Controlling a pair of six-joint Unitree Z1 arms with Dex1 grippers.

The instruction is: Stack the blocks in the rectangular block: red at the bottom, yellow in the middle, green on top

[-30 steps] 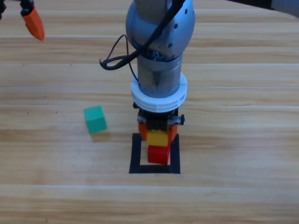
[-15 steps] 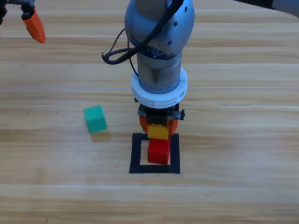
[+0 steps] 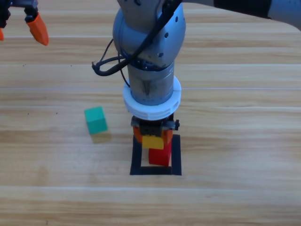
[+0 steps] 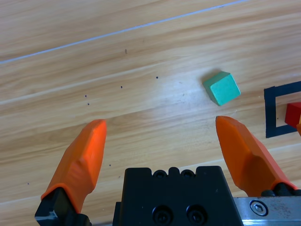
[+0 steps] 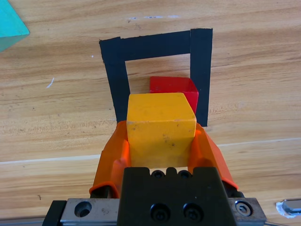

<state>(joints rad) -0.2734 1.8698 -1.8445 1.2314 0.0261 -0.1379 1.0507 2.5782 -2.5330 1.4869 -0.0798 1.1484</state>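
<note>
The red cube [image 3: 160, 157] [image 5: 173, 87] sits inside the black tape square [image 3: 136, 157] [image 5: 115, 70], toward its right side. My right gripper [image 3: 153, 137] [image 5: 161, 136] is shut on the yellow cube [image 3: 153, 141] [image 5: 161, 129] and holds it in the air just above and slightly left of the red one. The teal-green cube [image 3: 96, 119] [image 4: 221, 88] [image 5: 9, 28] lies on the table left of the square. My left gripper [image 3: 19, 27] [image 4: 162, 143] waits open at the far top-left corner, holding nothing.
The right arm's grey body [image 3: 149, 52] hangs over the middle of the table and hides the wood behind the tape square. A black cable [image 3: 110, 63] loops off its left side. Bare wood lies around the green cube and in front of the square.
My right gripper has lifted the yellow cube and shifted slightly left, so the cube no longer rests squarely over the red one. The left gripper stays at the corner.
</note>
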